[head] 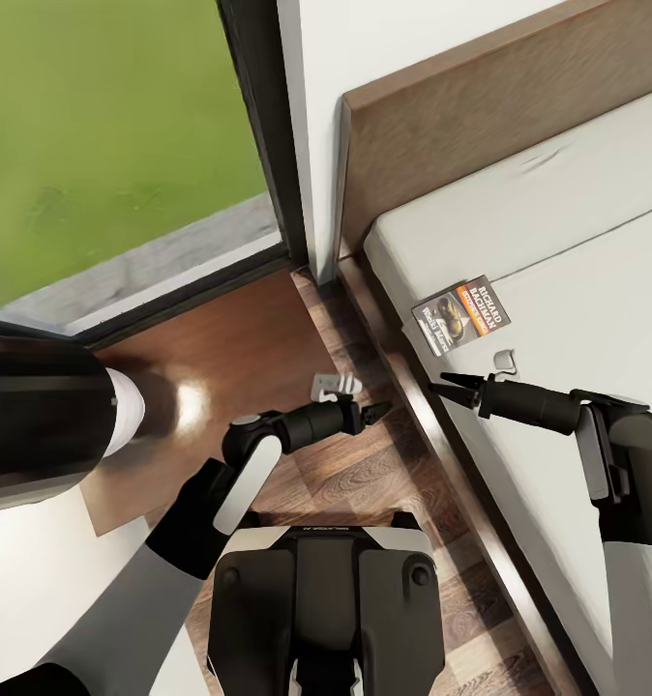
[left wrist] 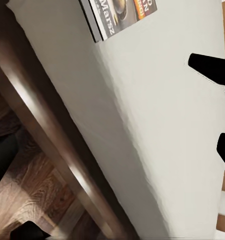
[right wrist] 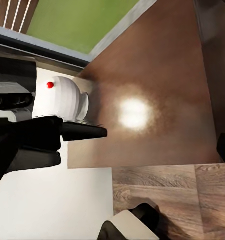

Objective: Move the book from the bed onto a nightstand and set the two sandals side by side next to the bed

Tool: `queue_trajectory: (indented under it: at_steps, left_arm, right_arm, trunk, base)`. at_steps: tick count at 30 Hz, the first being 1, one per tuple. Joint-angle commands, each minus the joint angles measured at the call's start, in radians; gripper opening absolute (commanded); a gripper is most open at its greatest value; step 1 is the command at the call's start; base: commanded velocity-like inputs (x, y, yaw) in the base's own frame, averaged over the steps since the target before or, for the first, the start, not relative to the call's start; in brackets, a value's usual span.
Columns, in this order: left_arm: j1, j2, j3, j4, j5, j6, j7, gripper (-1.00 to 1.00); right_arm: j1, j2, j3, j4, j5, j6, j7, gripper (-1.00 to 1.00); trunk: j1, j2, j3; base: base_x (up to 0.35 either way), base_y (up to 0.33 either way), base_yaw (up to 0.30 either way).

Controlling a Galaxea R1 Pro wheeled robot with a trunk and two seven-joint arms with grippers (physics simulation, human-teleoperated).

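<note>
Starting nearest, at lower centre of the head view: robot trunk, pale wood-plank floor (head: 365, 483) running past it toward the upper left.

Left end effector (head: 376, 413) sits mid-frame over the floor beside the bed frame; fingertips look wide apart, but I cannot tell the opening for sure.

Right end effector (head: 452, 385) reaches in from the right edge over the bed (head: 577, 290); jaws look wide open and hold nothing.

Just beyond its tips, toward upper right: the book (head: 460, 315), flat on the grey mattress near the bed's edge, ungrasped.

Left of centre: the nightstand (head: 239, 338), glossy dark top, with a white rounded object (right wrist: 67, 102) on it.

Farther back: headboard (head: 461, 135), white wall, window (head: 113, 126) onto green at upper left.

Progress, as judged: book transfer not yet done; sandals unaccounted for from these views. Whole task remains.
</note>
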Motion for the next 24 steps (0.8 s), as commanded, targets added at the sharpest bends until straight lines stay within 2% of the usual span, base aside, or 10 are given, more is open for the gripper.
queue_trajectory:
  at_steps: [1, 6, 12, 18, 24]
  left_arm:
    - [0.0, -0.001, 0.0, 0.019, 0.001, 0.004, -0.001, 1.0]
    - [0.0, 0.0, 0.0, 0.014, -0.001, -0.003, -0.001, 1.0]
    - [0.0, 0.0, -0.005, 0.01, 0.0, -0.07, -0.001, 1.0]
    - [0.0, -0.001, -0.007, 0.01, 0.001, -0.078, -0.002, 1.0]
    - [0.0, -0.004, -0.006, 0.01, 0.003, -0.079, -0.001, 1.0]
  right_arm:
    - [0.0, 0.0, 0.0, 0.0, -0.004, 0.006, 0.001, 1.0]
    - [0.0, 0.0, 0.0, 0.001, -0.004, 0.006, 0.0, 1.0]
    - [0.0, 0.0, 0.0, 0.002, -0.004, 0.006, -0.001, 1.0]
    - [0.0, 0.0, 0.002, 0.002, -0.004, -0.002, -0.001, 1.0]
    - [0.0, 0.009, 0.021, 0.002, -0.003, -0.006, -0.023, 1.0]
  trunk:
    - [0.0, -0.001, -0.001]
    - [0.0, -0.001, -0.001]
    - [0.0, -0.001, -0.001]
    - [0.0, -0.001, -0.001]
    - [0.0, -0.001, -0.001]
  base:
    - [0.0, 0.0, 0.0]
    - [0.0, 0.0, 0.0]
    - [0.0, 0.0, 0.0]
    - [0.0, 0.0, 0.0]
    - [0.0, 0.0, -0.009]
